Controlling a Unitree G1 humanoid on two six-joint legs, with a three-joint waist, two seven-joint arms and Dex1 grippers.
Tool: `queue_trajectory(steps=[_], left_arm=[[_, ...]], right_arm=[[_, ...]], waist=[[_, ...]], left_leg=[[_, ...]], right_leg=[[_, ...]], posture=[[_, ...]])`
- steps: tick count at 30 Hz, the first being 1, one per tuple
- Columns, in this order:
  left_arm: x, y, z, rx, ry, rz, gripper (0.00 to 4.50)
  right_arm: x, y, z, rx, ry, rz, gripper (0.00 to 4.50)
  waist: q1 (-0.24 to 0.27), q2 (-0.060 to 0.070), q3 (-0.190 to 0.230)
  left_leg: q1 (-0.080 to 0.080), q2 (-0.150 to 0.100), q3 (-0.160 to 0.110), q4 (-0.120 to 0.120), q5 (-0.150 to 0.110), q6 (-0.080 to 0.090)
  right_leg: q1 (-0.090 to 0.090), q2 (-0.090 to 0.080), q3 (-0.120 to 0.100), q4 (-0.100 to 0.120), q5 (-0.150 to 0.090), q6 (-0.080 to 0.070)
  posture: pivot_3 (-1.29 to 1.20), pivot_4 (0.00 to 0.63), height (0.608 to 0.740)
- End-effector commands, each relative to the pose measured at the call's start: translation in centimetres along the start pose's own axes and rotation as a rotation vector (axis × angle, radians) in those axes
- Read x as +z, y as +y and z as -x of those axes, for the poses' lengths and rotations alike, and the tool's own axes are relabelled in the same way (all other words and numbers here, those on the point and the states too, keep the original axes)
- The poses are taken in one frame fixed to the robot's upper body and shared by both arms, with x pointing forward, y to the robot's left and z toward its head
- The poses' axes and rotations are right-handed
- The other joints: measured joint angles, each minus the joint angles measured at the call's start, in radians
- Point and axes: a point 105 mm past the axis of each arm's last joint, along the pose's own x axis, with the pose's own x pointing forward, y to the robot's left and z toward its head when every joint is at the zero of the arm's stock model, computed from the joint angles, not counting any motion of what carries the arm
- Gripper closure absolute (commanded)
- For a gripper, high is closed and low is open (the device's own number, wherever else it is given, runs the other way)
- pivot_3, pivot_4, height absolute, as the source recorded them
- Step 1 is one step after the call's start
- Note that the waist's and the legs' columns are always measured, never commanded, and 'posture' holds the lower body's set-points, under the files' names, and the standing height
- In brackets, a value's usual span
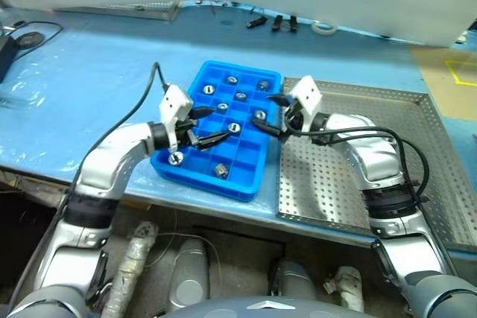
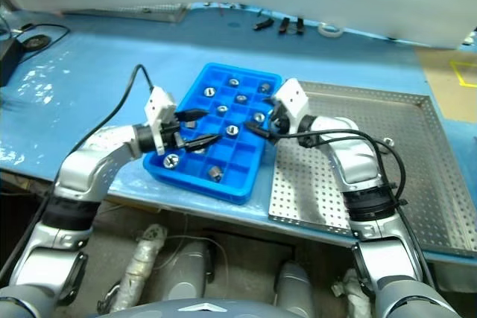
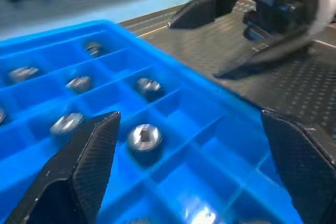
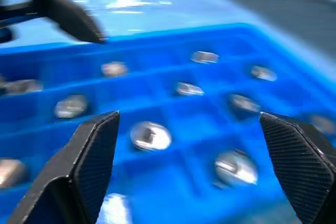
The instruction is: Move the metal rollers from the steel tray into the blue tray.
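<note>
rollers: all the metal rollers (image 1: 233,127) but one lie one to a cell in the blue tray; about nine can be counted from the head views, most towards the far end, two towards the near end, one of these (image 1: 176,159) under the left claw and another (image 1: 221,170) just beyond its tips.
blue tray: the blue tray (image 1: 257,181) lies under and between both claws, its long side touching or just beside the steel tray's edge.
steel tray: the steel tray (image 1: 440,156) lies beneath the right arm, behind the right claw; one roller can be made out on the perforated floor that shows.
right claw: the right gripper (image 1: 272,115) hangs over the tray's edge nearest the steel tray, fingers spread wide, nothing between them; a roller (image 4: 150,135) sits in the cell below the gap.
left claw: the left gripper (image 1: 212,124) hangs over the tray's middle from the other side, fingers (image 3: 86,163) spread wide and empty, its tips pointing at the right claw, near but apart.
step in hand: by the look of it, a drop into the blue tray is done and both claws are free.
next move: judged from this, the right arm must swing back over the steel tray and pick up the roller left there.
</note>
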Motion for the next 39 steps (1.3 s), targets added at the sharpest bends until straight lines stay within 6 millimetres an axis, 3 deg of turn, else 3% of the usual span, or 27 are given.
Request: queue_trajectory(steps=[1,5,8,11,16,21,24,26,32,39], left_arm=[[1.2,-0.3,-2.3,-0.099,-0.03,-0.06,0.0],[1.8,-1.0,-4.7,-0.194,-0.049,-0.078,0.0],[2.0,-1.6,-5.8,-0.24,-0.056,-0.088,0.0],[1.9,-1.8,-6.3,-0.257,-0.055,-0.094,0.0],[1.8,-1.9,-6.5,-0.258,-0.054,-0.096,0.0],[1.6,-1.7,-5.9,-0.24,-0.054,-0.086,0.0],[1.4,-1.5,-5.2,-0.222,-0.047,-0.079,0.0],[1.4,-1.4,-4.7,-0.213,-0.049,-0.069,0.0],[0.9,-0.7,-3.0,-0.167,-0.027,-0.04,0.0],[0.6,-0.7,-2.0,-0.136,-0.01,-0.039,0.0]], right_arm=[[0.6,-5.2,2.5,-0.376,-0.023,0.018,0.02],[-0.9,-9.0,5.5,-0.727,0.006,-0.068,0.02],[-2.5,-10.6,7.5,-0.95,0.037,-0.172,0.02],[-3.2,-10.3,7.6,-1.005,0.032,-0.232,0.02],[-6.0,-10.5,8.6,-1.098,0.091,-0.356,0.02],[-5.0,-9.4,7.3,-0.994,0.049,-0.387,0.02],[-3.0,-6.1,4.3,-0.713,-0.009,-0.388,0.02],[-2.6,-4.1,3.5,-0.562,-0.013,-0.377,0.02],[-3.5,0.7,3.9,-0.155,0.049,-0.319,0.02],[-5.2,1.3,5.2,0.037,0.134,-0.242,0.02]], waist=[[-0.025,0.0,0.0],[-0.071,0.0,0.0],[-0.101,0.0,0.0],[-0.123,0.0,0.0],[-0.127,0.0,0.0],[-0.124,0.0,0.0],[-0.124,0.0,0.0],[-0.123,0.0,0.0],[-0.091,0.0,0.0],[-0.072,0.0,0.0]], left_leg=[[0.0,0.0,0.0,0.0,0.0,0.0],[0.0,0.0,0.002,0.0,0.0,0.002],[0.001,0.0,0.003,0.0,-0.001,0.003],[0.0,0.002,0.005,0.0,-0.001,0.003],[0.001,0.004,0.007,0.001,-0.001,0.004],[0.001,0.004,0.008,0.003,-0.003,0.008],[0.001,0.005,0.008,0.004,-0.004,0.009],[0.001,0.007,0.008,0.004,-0.003,0.009],[0.001,0.008,0.008,0.004,-0.004,0.009],[0.003,0.009,0.007,0.004,-0.003,0.008]], right_leg=[[0.0,0.0,0.0,0.0,0.0,0.0],[-0.001,0.001,0.004,0.0,0.0,0.0],[-0.003,0.003,0.008,0.0,0.0,0.0],[-0.006,0.006,0.011,0.001,0.0,-0.001],[-0.009,0.009,0.016,0.003,0.0,-0.001],[-0.008,0.009,0.017,0.005,0.0,-0.001],[-0.008,0.01,0.017,0.005,0.0,-0.001],[-0.008,0.011,0.016,0.005,0.0,-0.001],[-0.007,0.012,0.017,0.005,0.0,-0.002],[-0.004,0.011,0.017,0.003,0.001,-0.004]], posture=[[-0.17,0.15,0.74],[-0.25,0.15,0.74],[-0.28,0.15,0.74],[-0.3,0.15,0.74],[-0.29,0.15,0.74],[-0.25,0.15,0.74],[-0.22,0.15,0.74],[-0.21,0.15,0.74],[-0.17,0.15,0.74],[-0.12,0.15,0.74]])
